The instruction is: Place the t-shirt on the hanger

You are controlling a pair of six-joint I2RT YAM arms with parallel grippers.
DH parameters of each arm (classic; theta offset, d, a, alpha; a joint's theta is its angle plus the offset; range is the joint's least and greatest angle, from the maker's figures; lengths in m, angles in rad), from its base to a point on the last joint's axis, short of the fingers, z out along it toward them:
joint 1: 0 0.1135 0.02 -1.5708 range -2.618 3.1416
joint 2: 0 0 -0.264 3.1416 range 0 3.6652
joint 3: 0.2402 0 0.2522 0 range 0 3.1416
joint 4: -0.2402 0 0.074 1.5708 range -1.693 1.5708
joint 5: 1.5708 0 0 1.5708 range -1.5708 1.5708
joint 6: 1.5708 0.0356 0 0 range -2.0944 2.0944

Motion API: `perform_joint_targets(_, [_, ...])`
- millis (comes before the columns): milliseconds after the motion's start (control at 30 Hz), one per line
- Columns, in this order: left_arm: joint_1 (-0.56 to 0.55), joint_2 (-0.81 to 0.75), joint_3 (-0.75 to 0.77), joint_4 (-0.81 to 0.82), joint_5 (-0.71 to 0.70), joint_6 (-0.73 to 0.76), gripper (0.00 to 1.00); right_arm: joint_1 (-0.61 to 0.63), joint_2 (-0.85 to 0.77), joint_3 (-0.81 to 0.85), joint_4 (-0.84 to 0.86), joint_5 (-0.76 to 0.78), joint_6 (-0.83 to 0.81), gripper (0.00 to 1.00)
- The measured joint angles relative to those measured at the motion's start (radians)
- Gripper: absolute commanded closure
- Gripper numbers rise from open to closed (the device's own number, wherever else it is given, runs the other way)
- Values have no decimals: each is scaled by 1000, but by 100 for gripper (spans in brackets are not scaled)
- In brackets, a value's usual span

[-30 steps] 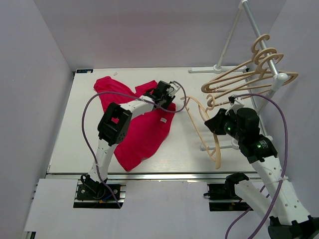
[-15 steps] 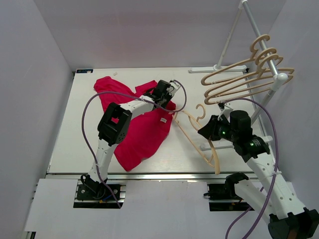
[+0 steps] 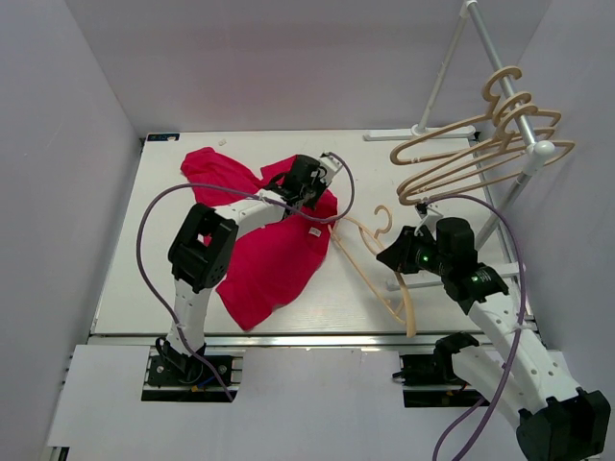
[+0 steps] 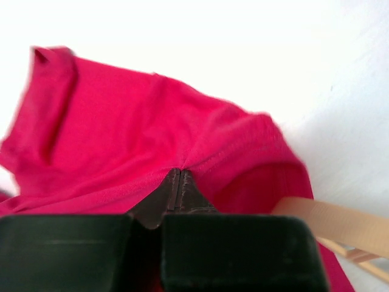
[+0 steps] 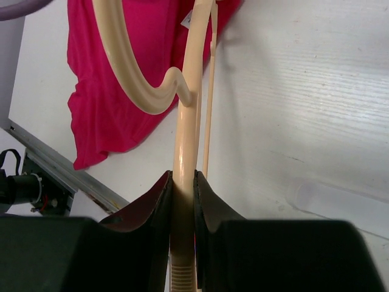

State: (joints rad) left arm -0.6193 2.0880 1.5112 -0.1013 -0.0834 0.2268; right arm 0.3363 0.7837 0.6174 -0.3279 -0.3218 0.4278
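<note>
The white counter (image 3: pixel 144 259) fills the middle of the top view. The red t-shirt (image 3: pixel 274 264) lies crumpled on it, left of centre, with 1 sleeve reaching toward the upper left. A metal rack (image 3: pixel 485 43) stands at the upper right with spare hangers (image 3: pixel 471 154) hooked on it.

The hanger (image 5: pixel 184 146) for the job is off the rack. It slants across the counter from the lower right toward the shirt's right edge, its hook curling up at mid-frame. The right tool (image 5: pixel 182 182) is clamped on 1 of its arms. The left tool (image 4: pixel 177 177) is pinched tight on a fold of red cloth at the shirt's upper edge. In the left wrist view, a tan hanger end shows at the lower right, just beside that fold.

The step in hand looks like threading: 1 arm holds the cloth while the other feeds the hanger in. Next, the left tool probably needs to lift its fold so an opening gapes. The right tool can then steer the hanger's end inside rather than over the fabric.
</note>
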Motion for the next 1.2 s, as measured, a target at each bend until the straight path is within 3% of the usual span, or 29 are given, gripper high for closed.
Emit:
perform_joint_targets(433, [0,-23,3,11,-14,-24,100,0,21,-129,263,-9,108,100])
perform_joint_targets(767, [0,-23,10,0,-14,-85,100,37,124,-293,673,89,229,100])
perform_joint_targets(1200, [0,-23,25,-8,-13,-191,100,332,230,-430,1041,368,343,100])
